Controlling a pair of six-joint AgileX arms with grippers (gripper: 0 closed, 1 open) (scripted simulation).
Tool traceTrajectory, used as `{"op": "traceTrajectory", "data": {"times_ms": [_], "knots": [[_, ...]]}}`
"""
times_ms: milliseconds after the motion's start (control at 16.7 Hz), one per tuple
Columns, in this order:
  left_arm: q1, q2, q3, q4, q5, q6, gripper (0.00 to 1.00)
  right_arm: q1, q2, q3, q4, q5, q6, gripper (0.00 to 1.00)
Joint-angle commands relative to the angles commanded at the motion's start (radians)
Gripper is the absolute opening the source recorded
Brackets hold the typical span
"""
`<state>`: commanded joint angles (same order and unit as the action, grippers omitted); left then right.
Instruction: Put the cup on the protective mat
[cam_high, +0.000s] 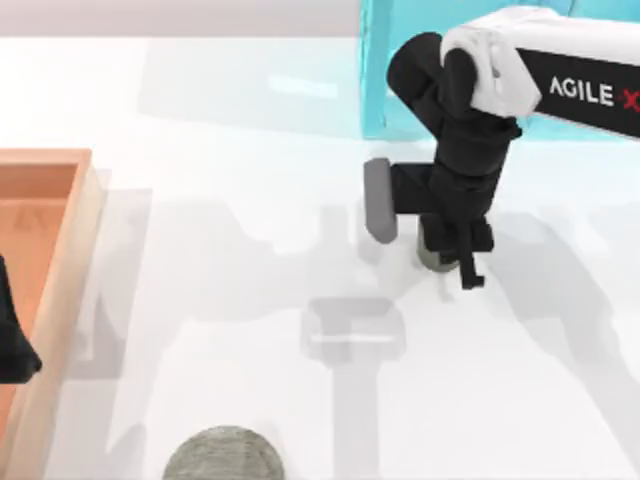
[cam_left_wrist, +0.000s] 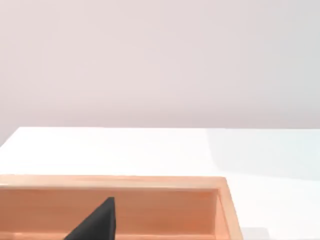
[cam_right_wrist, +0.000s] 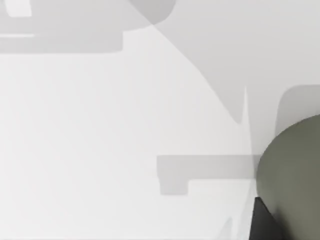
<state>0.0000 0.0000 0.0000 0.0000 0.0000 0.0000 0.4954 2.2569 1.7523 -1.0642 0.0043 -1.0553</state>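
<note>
So the right arm's claw is down over the small dark olive-grey cylindrical cup, right of centre on the white worktop. Honestly can't tell if its fingers have hold of the cup. The flat round speckled grey stone-like mat sits well apart at the near edge. Left claw is parked over the orange wooden tray; can't tell its grip either.
</note>
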Motion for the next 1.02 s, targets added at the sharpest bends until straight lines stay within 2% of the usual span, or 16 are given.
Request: {"op": "traceTrajectory", "data": {"times_ms": [660,840,1020], "knots": [[0.000,0.000,0.000,0.000,0.000,0.000,1.00,0.018,0.003,0.011,-0.005,0.001,0.031,0.00],[0.000,0.000,0.000,0.000,0.000,0.000,1.00,0.094,0.019,0.059,-0.026,0.005,0.155,0.00],[0.000,0.000,0.000,0.000,0.000,0.000,1.00,0.203,0.044,0.130,-0.059,0.010,0.375,0.00]]}}
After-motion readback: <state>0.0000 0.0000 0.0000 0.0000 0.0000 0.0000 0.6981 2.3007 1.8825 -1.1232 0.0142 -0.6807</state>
